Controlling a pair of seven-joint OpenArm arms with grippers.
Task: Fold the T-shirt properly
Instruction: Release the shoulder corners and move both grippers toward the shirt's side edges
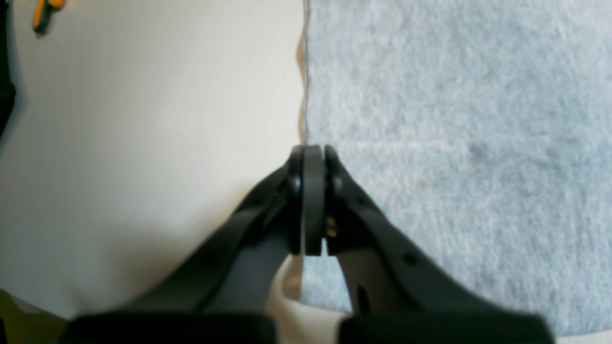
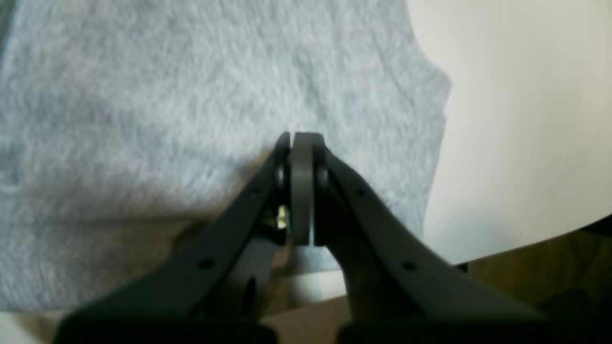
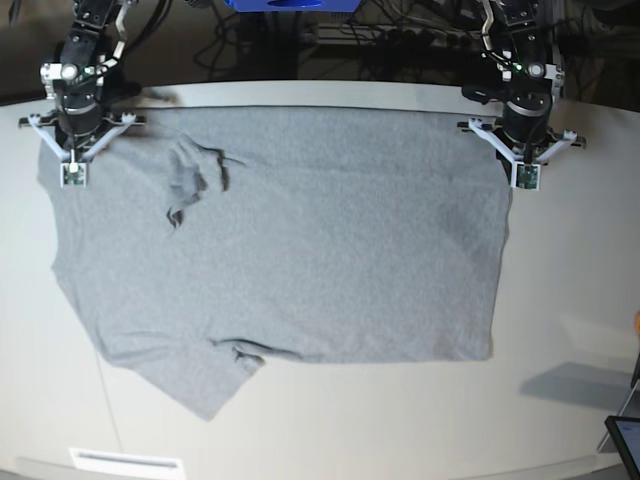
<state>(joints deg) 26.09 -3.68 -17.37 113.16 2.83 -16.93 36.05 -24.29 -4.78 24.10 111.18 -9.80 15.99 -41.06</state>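
The grey T-shirt (image 3: 300, 230) lies spread flat on the white table (image 3: 570, 300), plain side up, with a bunched fold (image 3: 190, 180) near its upper left and a sleeve (image 3: 200, 390) pointing to the lower left. My left gripper (image 3: 524, 183) is shut at the shirt's upper right corner. In the left wrist view its closed tips (image 1: 313, 148) sit right on the edge of the T-shirt (image 1: 454, 143). My right gripper (image 3: 72, 180) is shut at the upper left corner. In the right wrist view its tips (image 2: 299, 136) are over the T-shirt (image 2: 167, 95). No cloth shows between either pair of jaws.
Cables and a blue object (image 3: 290, 5) lie behind the table. A dark tablet corner (image 3: 625, 440) sits at the lower right and a white label strip (image 3: 125, 460) at the front edge. A small orange object (image 1: 45, 12) lies on the table beyond the left gripper.
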